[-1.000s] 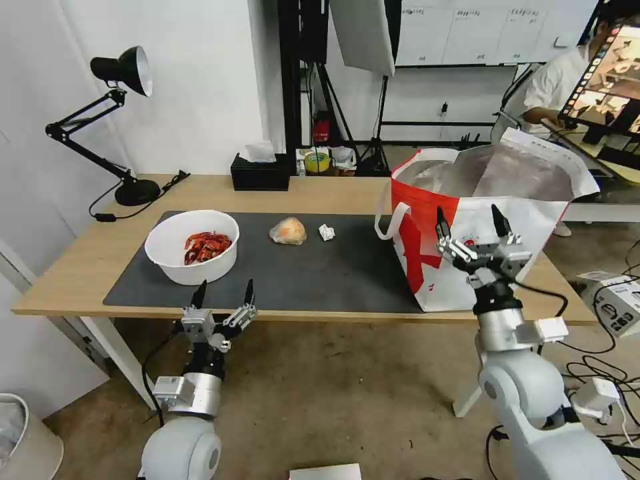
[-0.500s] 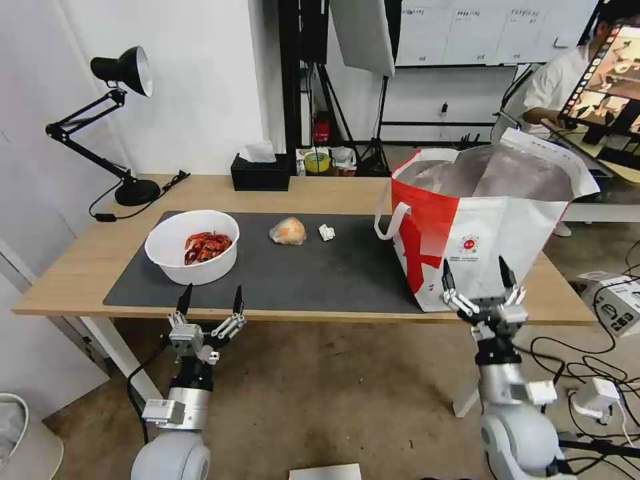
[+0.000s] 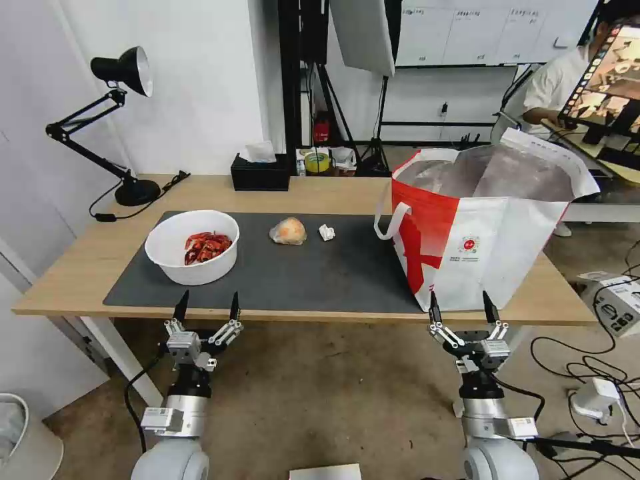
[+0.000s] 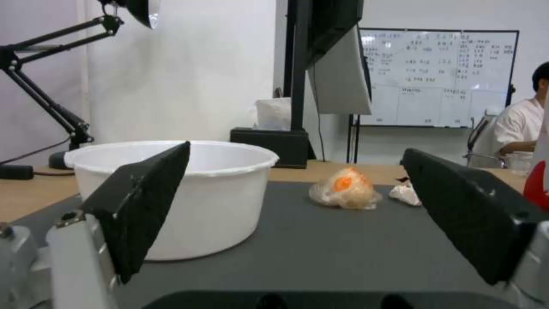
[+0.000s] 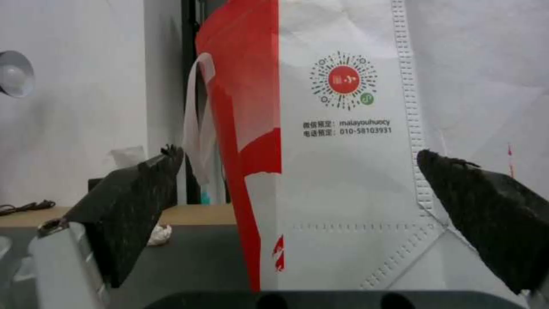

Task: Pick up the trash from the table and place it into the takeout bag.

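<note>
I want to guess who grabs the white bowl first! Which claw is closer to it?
The left claw. It hangs open at the table's near edge, just in front of the white bowl. The right claw is open far across, in front of the takeout bag.

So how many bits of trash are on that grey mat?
3: the bowl on the left, the orange lump mid-mat, the tissue wad beside it. The bag may hide more.

Bowl (image 3: 192,245), bag (image 3: 480,227) on table (image 3: 73,267).

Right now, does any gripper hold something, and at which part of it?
Nothing is held. The left gripper and the right gripper are both open and empty, at the table's near edge.
</note>
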